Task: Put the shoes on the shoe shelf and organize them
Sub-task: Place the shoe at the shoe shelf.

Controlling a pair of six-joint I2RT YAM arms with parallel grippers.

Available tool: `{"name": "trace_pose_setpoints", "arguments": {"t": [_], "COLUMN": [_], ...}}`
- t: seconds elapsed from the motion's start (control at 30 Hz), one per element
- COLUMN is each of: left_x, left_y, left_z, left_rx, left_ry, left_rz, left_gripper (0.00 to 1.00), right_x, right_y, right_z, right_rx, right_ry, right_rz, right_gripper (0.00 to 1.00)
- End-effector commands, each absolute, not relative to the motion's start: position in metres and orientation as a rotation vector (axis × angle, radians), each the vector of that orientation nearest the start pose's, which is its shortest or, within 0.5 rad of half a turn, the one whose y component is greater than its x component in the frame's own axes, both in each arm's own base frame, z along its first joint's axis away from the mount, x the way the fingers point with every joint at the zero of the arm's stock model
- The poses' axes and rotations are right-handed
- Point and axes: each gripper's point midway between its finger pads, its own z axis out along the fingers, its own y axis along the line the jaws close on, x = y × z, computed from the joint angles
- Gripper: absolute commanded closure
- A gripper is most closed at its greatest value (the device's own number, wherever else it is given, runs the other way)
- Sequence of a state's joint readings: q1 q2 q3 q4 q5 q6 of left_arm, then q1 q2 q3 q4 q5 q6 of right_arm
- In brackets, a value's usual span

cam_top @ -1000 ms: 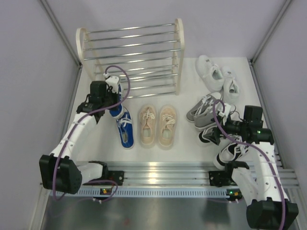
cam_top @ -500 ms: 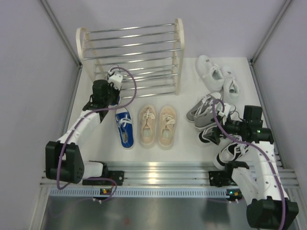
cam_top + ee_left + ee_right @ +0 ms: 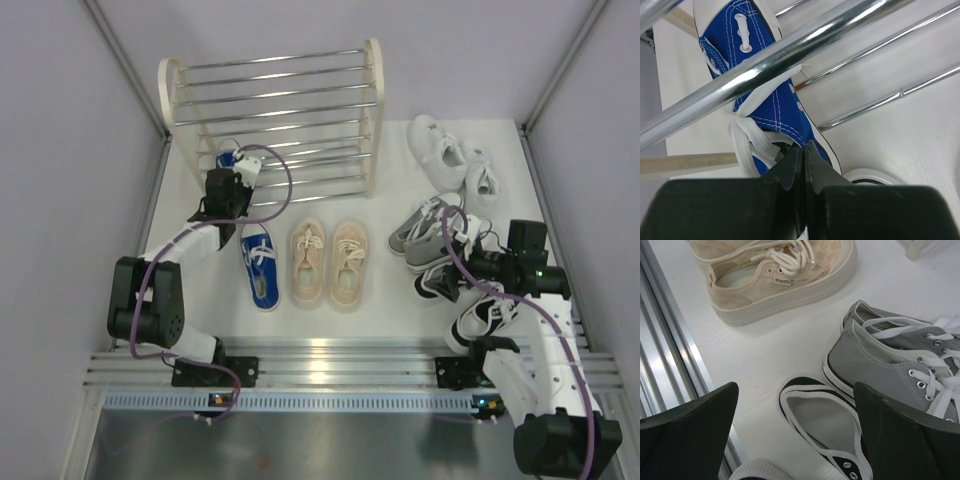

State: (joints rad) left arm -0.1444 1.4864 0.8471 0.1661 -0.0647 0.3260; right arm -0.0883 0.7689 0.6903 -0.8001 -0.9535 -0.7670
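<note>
Pinching the blue shoe (image 3: 760, 70) by its heel rim, my left gripper (image 3: 801, 150) is clamped thin on it, upper left, so the toe feeds under the rods (image 3: 805, 42) of the shoe shelf (image 3: 374, 100). The second blue shoe (image 3: 259, 265) lies mid-left. Lower right, my right gripper (image 3: 796, 415) hangs wide open and empty over the black-and-white shoe (image 3: 822, 432), likely my next pick.

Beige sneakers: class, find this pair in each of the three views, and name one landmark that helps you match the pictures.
Top external: beige sneakers at centre, side by side.
Left wrist: not in view.
Right wrist: along the top edge, left of centre.
Shared landmark: grey sneaker, next to the pair in both views.
</note>
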Motion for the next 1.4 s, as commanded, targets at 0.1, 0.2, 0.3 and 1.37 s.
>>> {"name": "trace_pose_setpoints", "arguments": {"t": [0.1, 0.2, 0.3, 1.37], "left_x": [0.476, 0.481, 0.486, 0.508], "left_y": [-0.036, -0.037, -0.035, -0.017], "left_z": [0.180, 0.178, 0.179, 0.158], "left_rx": [0.457, 0.481, 0.478, 0.499], "left_ry": [1.789, 1.788, 1.786, 1.829], "left_rz": [0.262, 0.265, 0.274, 0.370], "left_gripper": [1.00, 1.00, 1.00, 0.59], "right_x": [0.201, 0.201, 0.199, 0.200], "right_y": [0.110, 0.110, 0.110, 0.105], "right_z": [0.181, 0.181, 0.181, 0.182], "right_rx": [-1.077, -1.078, -1.083, -1.070], "right_ry": [1.751, 1.750, 1.745, 1.742], "right_rz": [0.633, 0.632, 0.630, 0.621], "right_gripper": [0.01, 0.00, 0.01, 0.01]}}
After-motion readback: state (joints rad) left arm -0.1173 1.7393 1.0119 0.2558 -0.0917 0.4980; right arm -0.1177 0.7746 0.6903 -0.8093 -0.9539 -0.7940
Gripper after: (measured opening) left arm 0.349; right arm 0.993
